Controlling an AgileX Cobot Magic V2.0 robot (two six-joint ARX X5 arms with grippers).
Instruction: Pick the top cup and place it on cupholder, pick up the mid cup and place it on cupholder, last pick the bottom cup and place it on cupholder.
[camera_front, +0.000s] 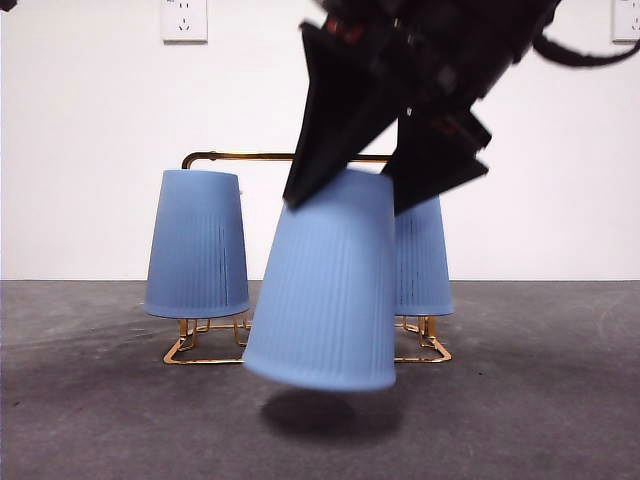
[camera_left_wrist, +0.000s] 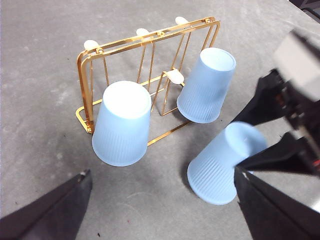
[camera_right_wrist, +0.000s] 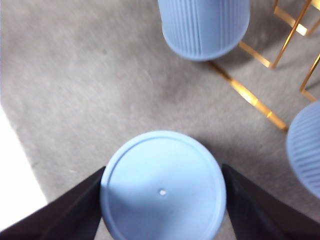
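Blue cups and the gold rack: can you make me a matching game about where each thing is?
Things:
1. pale blue ribbed plastic cup in the right hand
2. pale blue ribbed plastic cup at the handle's bend
3. gold wire cupholder
4. left hand

States:
A. standing on the grey table
B. upside down on a prong
C. open, holding nothing
D. lifted off the table, tilted

Pairs: 1-D, 2-B, 3-A, 4-C

Setting: robot test bench or lab. Evidence: bare grey felt-like desk (camera_front: 90, 420), plain white wall (camera_front: 80, 150), two white wall sockets (camera_front: 184, 20), staged props only.
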